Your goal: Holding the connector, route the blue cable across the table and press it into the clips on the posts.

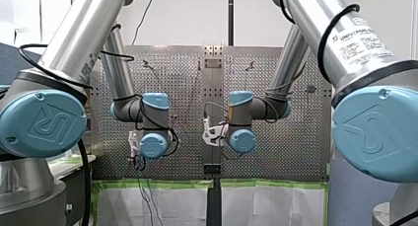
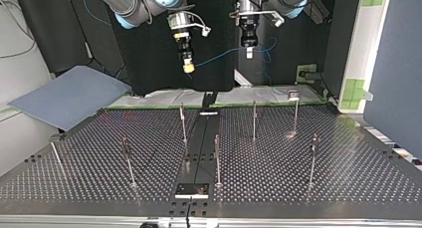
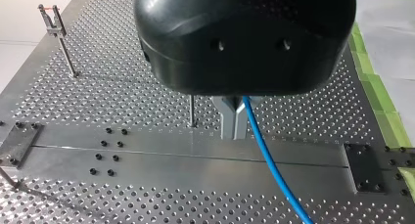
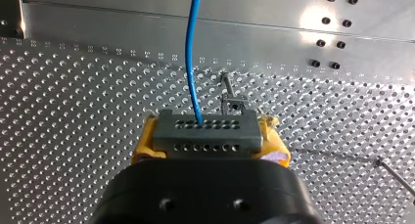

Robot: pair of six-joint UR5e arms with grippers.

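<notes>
In the right wrist view my right gripper [image 4: 208, 128] is shut on a grey connector [image 4: 205, 138], held between its yellow pads [image 4: 141, 149]. The blue cable [image 4: 191, 48] leaves the connector's face and runs on ahead over the table. In the left wrist view my left gripper [image 3: 234, 132] is shut on the same blue cable [image 3: 274, 170], which trails away below the fingers. The top view shows both grippers high above the table's far edge: my right gripper [image 2: 188, 64], my left gripper [image 2: 249, 51], and the cable [image 2: 221, 54] sagging between them. Several thin posts [image 2: 254, 119] with clips stand on the perforated table [image 2: 348, 168].
A central metal rail [image 2: 201, 138] splits the table, with a small black plate [image 2: 191, 189] at its near end in the top view. A blue-grey sheet [image 2: 69, 96] lies off the table at that view's left. Green tape [image 2: 356, 88] marks the far edge.
</notes>
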